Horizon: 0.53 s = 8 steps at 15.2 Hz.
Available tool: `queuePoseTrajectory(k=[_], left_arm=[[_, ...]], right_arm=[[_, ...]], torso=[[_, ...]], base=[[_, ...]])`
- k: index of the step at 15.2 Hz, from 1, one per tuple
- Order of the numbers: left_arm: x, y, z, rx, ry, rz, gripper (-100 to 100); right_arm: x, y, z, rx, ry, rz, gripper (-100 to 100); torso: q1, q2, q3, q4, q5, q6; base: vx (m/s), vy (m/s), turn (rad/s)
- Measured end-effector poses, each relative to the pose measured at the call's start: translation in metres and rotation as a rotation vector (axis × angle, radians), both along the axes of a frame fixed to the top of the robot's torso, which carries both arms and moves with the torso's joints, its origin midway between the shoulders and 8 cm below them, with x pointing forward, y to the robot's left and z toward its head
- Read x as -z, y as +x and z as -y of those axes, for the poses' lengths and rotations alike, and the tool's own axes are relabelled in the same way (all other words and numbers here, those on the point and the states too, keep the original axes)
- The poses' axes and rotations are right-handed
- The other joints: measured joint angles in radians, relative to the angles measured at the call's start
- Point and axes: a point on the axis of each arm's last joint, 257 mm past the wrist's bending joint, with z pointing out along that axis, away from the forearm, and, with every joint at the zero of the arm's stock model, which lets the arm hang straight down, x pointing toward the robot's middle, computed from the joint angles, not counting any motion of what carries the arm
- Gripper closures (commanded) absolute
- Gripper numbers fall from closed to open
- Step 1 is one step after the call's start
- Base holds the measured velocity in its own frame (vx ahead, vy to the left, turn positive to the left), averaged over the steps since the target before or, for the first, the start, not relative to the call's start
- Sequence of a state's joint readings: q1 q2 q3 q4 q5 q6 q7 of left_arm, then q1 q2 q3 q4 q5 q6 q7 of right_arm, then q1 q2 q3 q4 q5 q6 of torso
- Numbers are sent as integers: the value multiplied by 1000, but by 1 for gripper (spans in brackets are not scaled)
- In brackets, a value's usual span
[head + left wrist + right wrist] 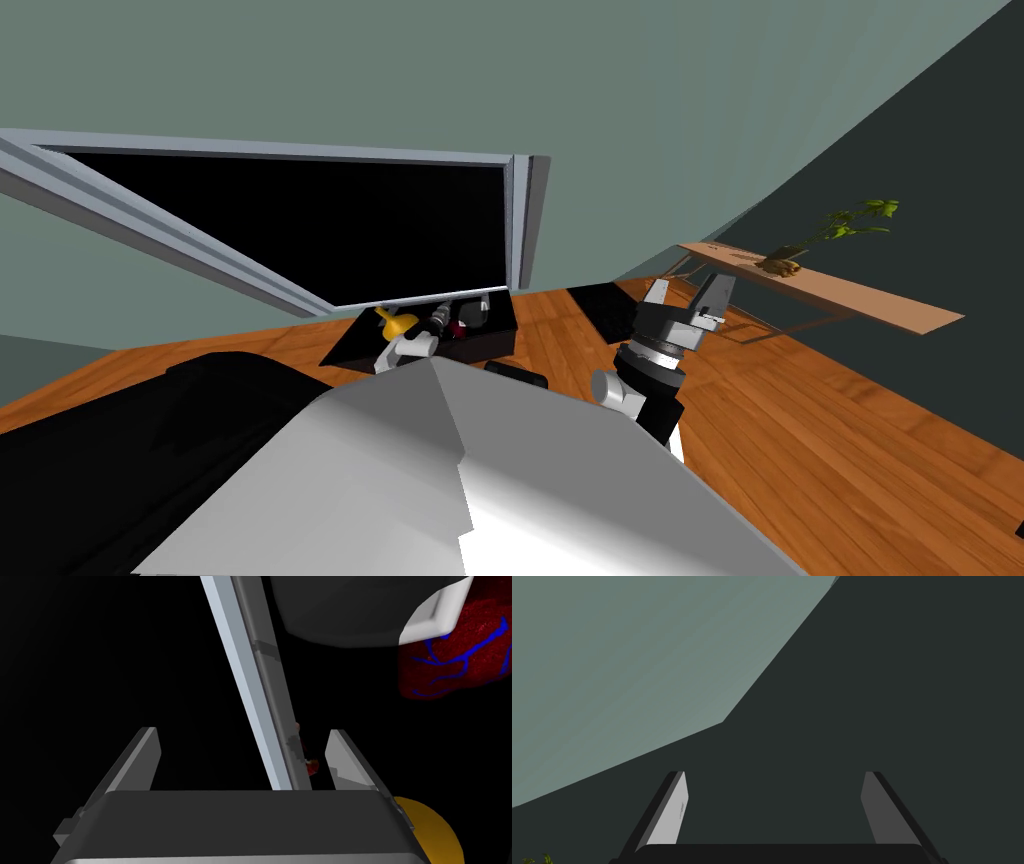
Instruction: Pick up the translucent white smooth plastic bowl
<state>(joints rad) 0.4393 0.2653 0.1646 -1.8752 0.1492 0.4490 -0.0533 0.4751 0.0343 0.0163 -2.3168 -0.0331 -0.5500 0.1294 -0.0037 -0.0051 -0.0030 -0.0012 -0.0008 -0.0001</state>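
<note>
Bowl (350,616), smoky translucent with a thick white rim, sits ahead of the left gripper (242,733) and off to one side, past the finger (345,761) that stands nearest the yellow thing. It is not between the fingers and nothing touches it.

A large window frame of pale grey-blue bars (527,220) encloses a black area ahead of the same gripper, and one of its bars (255,691) runs through the gap between the fingers, well beyond them. Below the gripper lies a low black box-like table (490,340) holding the clutter. The right gripper (687,292) is raised well to the side of the work, its two blades spread wide with nothing between them. The left gripper's blades are likewise spread and empty.

Just beside the bowl, to its right in the left wrist view, is a dark red lumpy thing with blue veins (450,661). A rounded yellow thing (430,831) lies close against the gripper's body.

I judge this to be the approach, with no grasp begun. The next move calls for shifting the left hand sideways toward the bowl and forward, so one blade goes inside the rim and one outside, then closing without nudging the red thing.
</note>
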Motion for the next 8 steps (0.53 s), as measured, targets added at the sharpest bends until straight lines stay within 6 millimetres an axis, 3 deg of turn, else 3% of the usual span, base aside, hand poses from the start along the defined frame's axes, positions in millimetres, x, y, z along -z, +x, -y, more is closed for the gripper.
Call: queuePoseTrajectory(k=[8], left_arm=[[55, -31, -17, -101, -103, -181, -100]], right_arm=[[0, 0, 0, 0, 0, 0, 0]], torso=[[-2, 0, 0, 0, 0, 0]], base=[[64, -74, 19]])
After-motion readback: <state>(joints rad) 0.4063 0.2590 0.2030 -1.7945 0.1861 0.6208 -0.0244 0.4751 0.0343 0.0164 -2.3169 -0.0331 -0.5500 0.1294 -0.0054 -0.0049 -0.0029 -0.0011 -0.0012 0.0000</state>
